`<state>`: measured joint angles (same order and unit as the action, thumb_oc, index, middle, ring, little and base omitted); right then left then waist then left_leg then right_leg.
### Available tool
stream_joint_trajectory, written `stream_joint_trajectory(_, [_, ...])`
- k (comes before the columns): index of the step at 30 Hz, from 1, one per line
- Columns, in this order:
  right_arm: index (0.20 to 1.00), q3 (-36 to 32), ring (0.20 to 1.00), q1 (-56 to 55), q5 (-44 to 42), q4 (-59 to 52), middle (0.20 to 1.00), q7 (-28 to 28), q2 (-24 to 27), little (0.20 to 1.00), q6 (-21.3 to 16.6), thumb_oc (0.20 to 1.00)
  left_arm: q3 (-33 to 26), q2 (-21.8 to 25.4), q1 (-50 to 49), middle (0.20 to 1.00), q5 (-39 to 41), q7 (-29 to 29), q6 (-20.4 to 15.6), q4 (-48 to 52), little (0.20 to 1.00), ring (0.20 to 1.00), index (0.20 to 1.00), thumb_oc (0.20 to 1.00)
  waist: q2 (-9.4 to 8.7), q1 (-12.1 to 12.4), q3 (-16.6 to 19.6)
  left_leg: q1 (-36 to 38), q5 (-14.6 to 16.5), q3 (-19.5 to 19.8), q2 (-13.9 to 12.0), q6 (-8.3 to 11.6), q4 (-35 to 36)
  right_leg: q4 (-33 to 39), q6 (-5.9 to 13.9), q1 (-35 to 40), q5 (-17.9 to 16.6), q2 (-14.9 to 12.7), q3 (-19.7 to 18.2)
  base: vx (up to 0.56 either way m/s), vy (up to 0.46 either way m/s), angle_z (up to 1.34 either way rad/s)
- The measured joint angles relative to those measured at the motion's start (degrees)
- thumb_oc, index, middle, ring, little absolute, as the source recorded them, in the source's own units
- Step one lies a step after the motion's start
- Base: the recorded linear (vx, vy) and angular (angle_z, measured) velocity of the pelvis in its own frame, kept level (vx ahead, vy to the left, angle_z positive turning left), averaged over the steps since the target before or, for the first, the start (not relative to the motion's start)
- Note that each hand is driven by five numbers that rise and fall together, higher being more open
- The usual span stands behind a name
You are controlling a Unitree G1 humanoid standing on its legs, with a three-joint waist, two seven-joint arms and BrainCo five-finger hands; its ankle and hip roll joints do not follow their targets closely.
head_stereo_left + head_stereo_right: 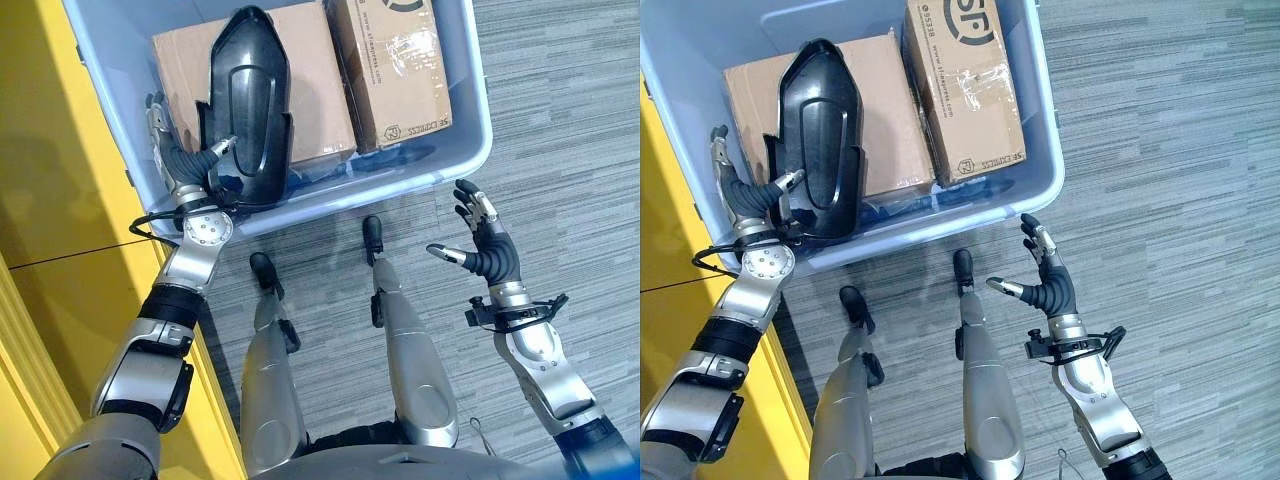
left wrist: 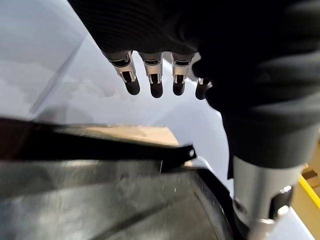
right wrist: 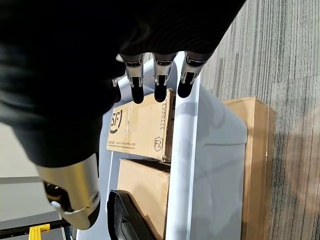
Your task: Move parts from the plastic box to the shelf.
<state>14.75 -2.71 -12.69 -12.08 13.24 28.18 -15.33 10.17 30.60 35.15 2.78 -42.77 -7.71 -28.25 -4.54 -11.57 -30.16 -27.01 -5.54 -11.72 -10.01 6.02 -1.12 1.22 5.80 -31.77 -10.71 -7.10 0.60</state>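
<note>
A long black moulded part (image 1: 250,90) lies tilted on a cardboard box inside the pale blue plastic box (image 1: 470,120). My left hand (image 1: 180,160) is inside the box at the part's left edge. Its fingers (image 2: 155,80) are straight along the box wall and its thumb rests against the part (image 2: 100,200). My right hand (image 1: 490,250) hovers open over the carpet, just outside the box's near right corner, fingers spread and holding nothing. The box rim (image 3: 182,165) and the part's end (image 3: 125,220) show past that hand's fingers.
Two cardboard boxes (image 1: 320,90) (image 1: 390,60) lie side by side in the plastic box. A yellow shelf surface (image 1: 50,200) runs along the left, close to the box. Grey carpet (image 1: 560,120) lies to the right. Another cardboard box (image 3: 257,165) stands outside the plastic box.
</note>
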Motion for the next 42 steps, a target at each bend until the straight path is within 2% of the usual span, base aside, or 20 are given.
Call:
stream_joint_trajectory(1, [1.000,0.0,1.000,0.0,0.0,-0.2,1.000,0.0,0.0,1.000,0.0,1.000,2.3,0.0,2.6,1.000,0.0,0.5,0.3,-2.5,1.000,1.000,1.000,1.000,0.00,-0.3,0.0,-0.4,0.0,-0.1,0.0,0.01,0.0,0.0,-0.02,-0.5,0.0,0.0,0.0,0.00,0.004,-0.04])
stream_joint_trajectory(3, [1.000,0.2,1.000,-0.1,0.0,-0.4,1.000,0.0,0.0,1.000,0.0,1.000,3.5,0.2,5.0,1.000,0.0,0.7,0.4,-4.9,1.000,1.000,1.000,1.000,-0.05,-0.7,0.0,-1.4,0.0,-0.2,-0.1,0.02,-0.1,-0.2,-0.03,-1.6,0.0,0.1,-0.1,0.00,-0.001,-0.02])
stream_joint_trajectory(4, [1.000,0.7,1.000,-0.5,0.0,-0.9,1.000,0.1,0.1,1.000,-0.2,1.000,5.1,0.2,8.5,1.000,0.2,1.1,0.8,-10.9,1.000,1.000,1.000,1.000,-0.31,-1.0,-0.1,-2.1,0.0,-0.2,-0.1,0.04,-0.1,-0.3,-0.12,-2.4,-0.1,0.1,-0.2,0.00,-0.011,-0.06])
stream_joint_trajectory(5, [1.000,1.5,1.000,-0.6,0.0,-0.9,1.000,0.2,0.1,1.000,-0.2,1.000,5.0,0.8,10.1,1.000,0.1,1.0,0.9,-13.1,1.000,1.000,1.000,1.000,-0.82,-1.2,-0.4,-2.1,0.0,-0.4,-0.1,0.05,-0.1,-0.3,-0.17,-2.5,-0.2,0.2,-0.4,0.00,-0.013,-0.06])
stream_joint_trajectory(8, [1.000,2.4,1.000,-0.6,0.0,-3.0,1.000,0.6,0.7,1.000,-0.2,1.000,3.9,-1.6,14.3,1.000,2.0,-1.0,0.0,-18.9,1.000,1.000,1.000,1.000,-0.88,-1.3,-0.4,-3.1,-0.2,-0.1,-0.2,0.15,-0.4,-0.3,-0.23,-3.2,-0.3,0.2,-0.3,0.01,-0.010,0.01])
stream_joint_trajectory(14, [1.000,2.7,1.000,-0.7,-0.2,-3.4,1.000,1.2,2.1,1.000,-0.4,1.000,2.0,-0.8,16.0,1.000,8.4,-1.5,-1.8,-17.8,1.000,1.000,1.000,1.000,-0.94,-1.4,-0.3,-5.9,-0.2,0.2,-0.7,0.22,-2.0,-0.3,-0.46,-5.3,-0.6,0.6,-0.3,0.00,0.000,0.00])
stream_joint_trajectory(17, [1.000,2.8,1.000,-0.8,-0.5,-3.4,1.000,1.8,2.2,1.000,-0.4,1.000,0.9,-0.3,17.3,1.000,14.2,-1.5,-2.7,-18.7,1.000,1.000,1.000,1.000,-0.95,-1.4,-0.3,-6.4,-0.2,0.1,-0.7,0.26,-2.1,-0.3,-0.30,-5.8,-0.7,0.6,-0.5,0.00,0.000,0.00])
stream_joint_trajectory(19, [1.000,2.7,1.000,-1.1,-0.7,-3.5,1.000,2.2,2.2,1.000,-0.4,1.000,0.9,-0.1,17.5,0.912,15.8,-1.4,-3.0,-18.6,0.912,0.912,0.912,0.912,-0.94,-1.4,-0.3,-7.2,-0.2,0.3,-0.7,0.26,-2.6,-0.4,-0.30,-6.3,-0.7,0.6,-0.4,0.00,-0.002,0.02])
stream_joint_trajectory(20, [1.000,2.7,1.000,-1.2,-0.7,-3.5,1.000,2.3,2.2,1.000,-0.4,1.000,0.9,0.1,17.7,0.529,16.0,-1.4,-3.3,-18.3,0.529,0.529,0.529,0.529,-0.95,-1.3,-0.3,-7.8,-0.2,0.4,-0.7,0.27,-3.1,-0.6,-0.30,-6.8,-0.7,0.6,-0.4,0.00,-0.002,0.03])
stream_joint_trajectory(21, [1.000,2.7,1.000,-1.2,-0.7,-3.5,1.000,2.3,2.2,1.000,-0.3,1.000,0.9,0.3,17.9,0.200,16.2,-1.4,-3.6,-18.0,0.200,0.200,0.200,0.200,-0.95,-1.2,-0.3,-8.2,-0.2,0.4,-0.7,0.26,-3.1,-0.9,-0.31,-7.3,-0.8,0.5,-0.4,0.00,0.000,0.00])
stream_joint_trajectory(29, [1.000,2.7,1.000,-1.4,-0.7,-3.5,1.000,2.2,2.2,1.000,-0.1,1.000,1.1,2.8,18.7,0.200,16.2,0.5,-3.6,-19.3,0.200,0.200,0.200,0.200,-0.99,-0.9,-0.2,-8.3,-0.2,0.5,-0.6,0.22,-3.3,-1.7,-0.34,-7.7,-0.8,0.4,-0.4,0.00,0.000,0.00])
stream_joint_trajectory(42, [1.000,2.5,1.000,-1.6,-1.7,-3.7,1.000,0.5,2.2,1.000,-0.1,1.000,4.6,3.9,20.0,0.200,11.8,3.2,1.3,-21.6,0.200,0.200,0.200,0.200,-0.98,-0.8,-0.2,-7.1,-0.2,0.6,-0.4,0.20,-4.0,-2.9,-0.50,-6.7,-1.0,0.2,-0.5,0.00,0.000,0.00])
